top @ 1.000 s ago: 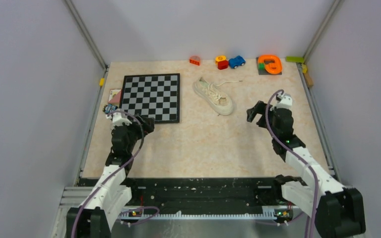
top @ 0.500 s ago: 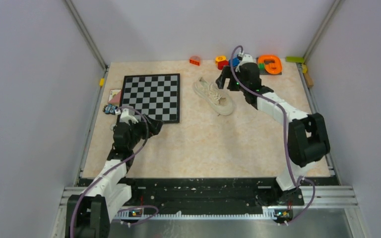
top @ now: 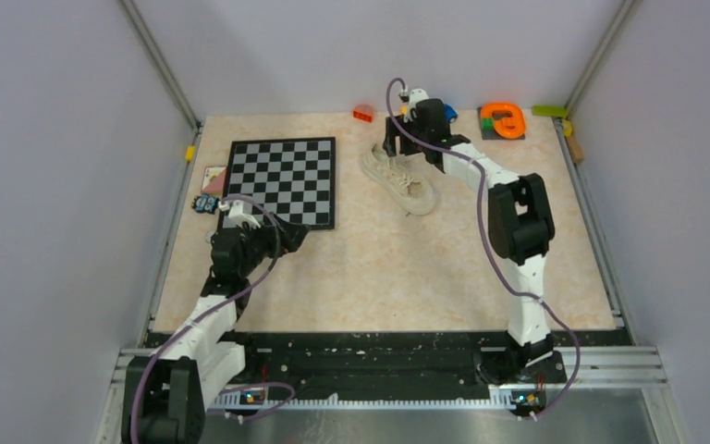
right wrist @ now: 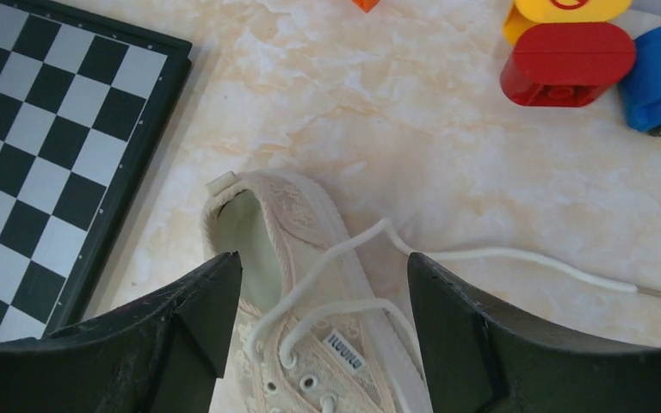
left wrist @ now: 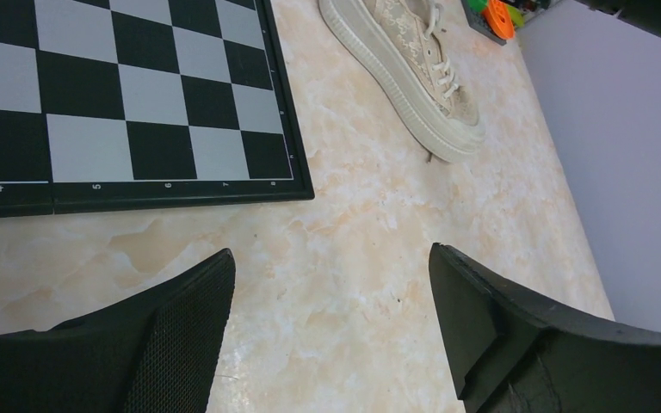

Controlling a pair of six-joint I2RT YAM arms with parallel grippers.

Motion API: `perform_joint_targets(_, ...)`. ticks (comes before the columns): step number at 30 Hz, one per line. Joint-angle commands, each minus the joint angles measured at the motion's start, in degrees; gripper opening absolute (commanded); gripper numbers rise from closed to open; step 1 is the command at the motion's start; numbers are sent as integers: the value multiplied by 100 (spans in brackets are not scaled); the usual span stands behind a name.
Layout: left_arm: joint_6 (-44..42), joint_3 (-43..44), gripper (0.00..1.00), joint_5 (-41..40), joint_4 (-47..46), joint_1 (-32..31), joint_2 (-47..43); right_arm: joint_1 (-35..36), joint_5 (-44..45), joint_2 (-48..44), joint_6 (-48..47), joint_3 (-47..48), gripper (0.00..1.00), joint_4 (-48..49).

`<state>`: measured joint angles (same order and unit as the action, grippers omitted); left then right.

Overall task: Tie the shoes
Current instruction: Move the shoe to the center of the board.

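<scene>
Evidently barely begun: the right gripper hangs spread and empty above the cream sneaker, which lies just beside the chessboard with its laces loose and unknotted, while the left gripper, equally open, hovers well apart.

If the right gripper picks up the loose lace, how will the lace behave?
The lace is probably floppy: it lies in loose curves flat on the table. It looks thin, so likely light. Pulling it may drag the shoe, since nothing holds the shoe down.
</scene>
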<state>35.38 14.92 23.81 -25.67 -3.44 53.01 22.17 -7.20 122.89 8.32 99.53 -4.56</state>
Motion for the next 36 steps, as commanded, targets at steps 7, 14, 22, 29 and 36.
perform_joint_targets(7, 56, 261, 86, 412, -488, -34, 246, 443, 401, 923, -796, 1228, 66, -625)
perform_joint_targets(14, 83, 370, 85, 550, -474, -51, 500, 577, 920, 946, -1047, 1494, 5, -1009)
perform_joint_targets(22, -92, 497, 84, 410, -227, -341, 396, 811, -565, -941, -1004, -554, 0, -728)
perform_joint_targets(29, -710, 944, 84, -123, 328, -1307, 582, 1439, -1539, -2629, -2016, -2282, 27, -1088)
perform_joint_targets(36, -1023, 1347, 88, -304, 510, -1746, 1125, 1479, -450, -4205, -105, -3563, 74, -928)
